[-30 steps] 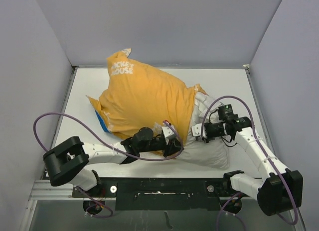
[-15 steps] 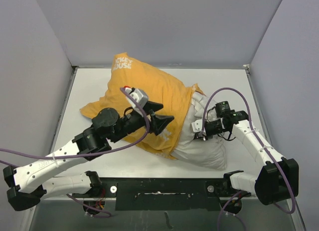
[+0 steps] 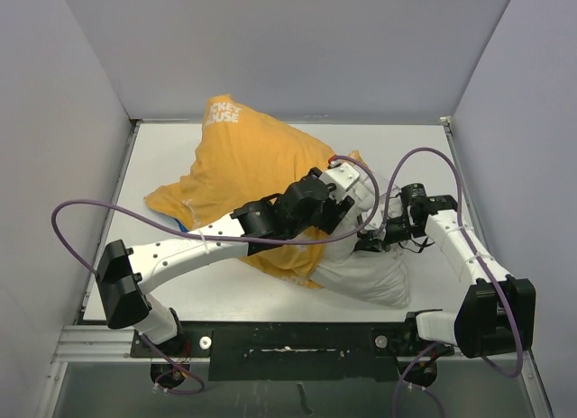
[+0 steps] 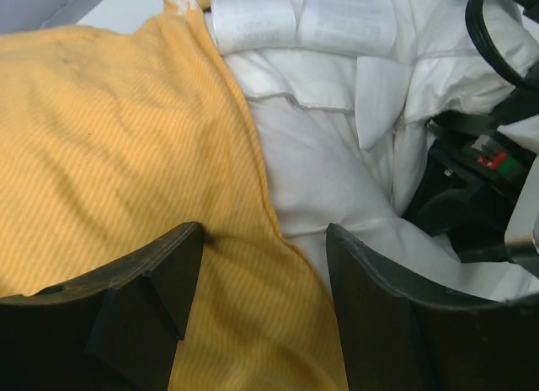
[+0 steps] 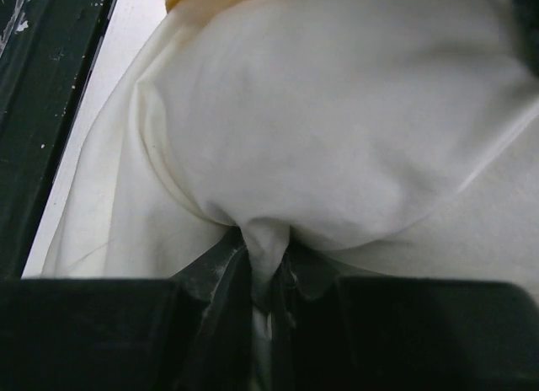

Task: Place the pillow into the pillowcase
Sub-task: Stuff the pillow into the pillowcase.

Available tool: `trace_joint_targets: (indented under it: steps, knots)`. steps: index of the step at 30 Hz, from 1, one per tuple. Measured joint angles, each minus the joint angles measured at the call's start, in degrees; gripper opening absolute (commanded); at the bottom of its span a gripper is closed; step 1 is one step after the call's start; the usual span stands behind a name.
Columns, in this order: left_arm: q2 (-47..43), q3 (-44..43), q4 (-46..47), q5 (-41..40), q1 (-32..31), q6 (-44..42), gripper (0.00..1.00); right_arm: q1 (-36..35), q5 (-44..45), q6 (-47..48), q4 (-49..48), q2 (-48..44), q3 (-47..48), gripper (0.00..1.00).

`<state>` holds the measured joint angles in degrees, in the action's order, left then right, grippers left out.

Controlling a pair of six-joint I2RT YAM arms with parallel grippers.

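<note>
The pillowcase (image 3: 243,166) lies mustard-yellow side up in the middle of the table, with white lettering at its far corner. The white pillow (image 3: 365,274) is partly inside it and sticks out of the opening at the near right. My left gripper (image 3: 347,202) is open and hovers over the case's hem, where yellow cloth (image 4: 109,130) meets the pillow (image 4: 328,172); the gripper (image 4: 265,239) holds nothing. My right gripper (image 3: 374,240) is shut on a pinched fold of the pillow (image 5: 337,113); in its own view the gripper (image 5: 268,256) grips white cloth.
White sewn labels (image 4: 345,20) sit on the pillow's far edge. A sliver of the case's blue side (image 3: 183,225) shows at its left. Grey walls enclose three sides of the white table (image 3: 162,148). The black base rail (image 3: 297,341) runs along the near edge.
My left arm has let go at the case's near edge, lifted, and swung forward to the case's opening beside the right gripper. The case has settled flatter. The right gripper stays on the pillow.
</note>
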<state>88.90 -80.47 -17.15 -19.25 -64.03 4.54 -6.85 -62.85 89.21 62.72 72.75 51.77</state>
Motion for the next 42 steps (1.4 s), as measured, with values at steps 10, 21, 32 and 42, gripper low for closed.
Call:
trace_joint_targets:
  steps: [10, 21, 32, 42]
  knots:
    - [2.0, -1.9, 1.9, -3.8, 0.0, -3.5, 0.00, 0.2, 0.3, -0.3, 0.6, -2.2, -0.2, 0.40]
    - [-1.3, 7.9, 12.4, 3.8, 1.2, -3.3, 0.00, 10.8, 3.2, -7.5, 19.2, -5.2, 27.3, 0.99]
    - [-4.0, 10.7, 15.8, 9.3, 2.2, -1.5, 0.00, 5.9, 9.9, -32.9, -0.9, 1.6, 20.4, 0.12]
    - [-3.7, 4.7, 20.6, 36.4, 15.7, 16.5, 0.00, -10.3, 15.5, -47.6, -22.7, -8.0, 6.8, 0.00]
